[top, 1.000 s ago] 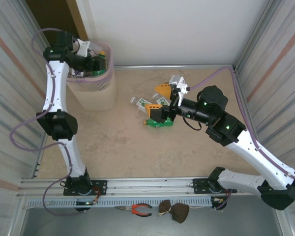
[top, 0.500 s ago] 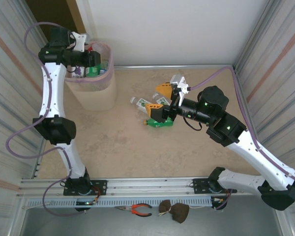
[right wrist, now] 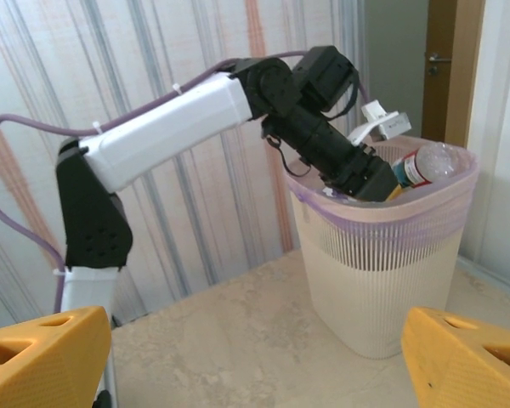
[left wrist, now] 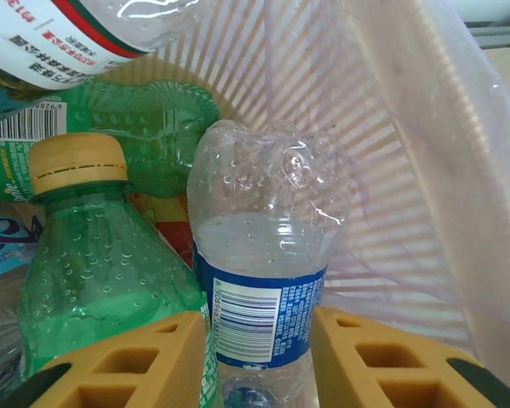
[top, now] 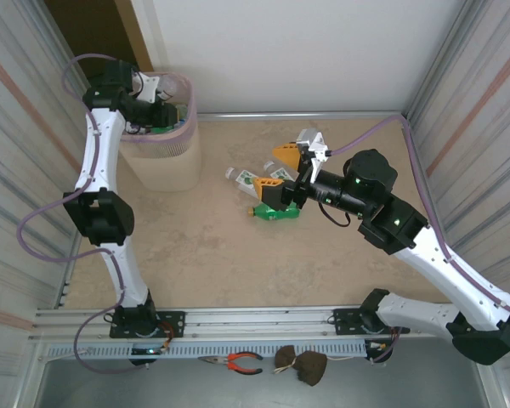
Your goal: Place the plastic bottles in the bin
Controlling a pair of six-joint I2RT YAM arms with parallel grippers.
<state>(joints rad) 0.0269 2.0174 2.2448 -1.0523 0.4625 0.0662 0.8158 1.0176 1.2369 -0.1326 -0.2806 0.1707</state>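
Drop-off step: left tool [left wrist: 257,340] sits inside the bin [top: 166,166], narrow either side of a clear bottle [left wrist: 268,229], can't tell if pinching; right tool [top: 274,172] hangs wide and empty over the bottles [top: 272,212] on the desk [top: 212,255], so next it likely descends and clamps one.

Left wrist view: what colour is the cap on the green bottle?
Yellow; the cap on the green bottle shows best in the left wrist view.

White arms [top: 98,161], black joints [top: 99,217], purple cables [top: 36,246]
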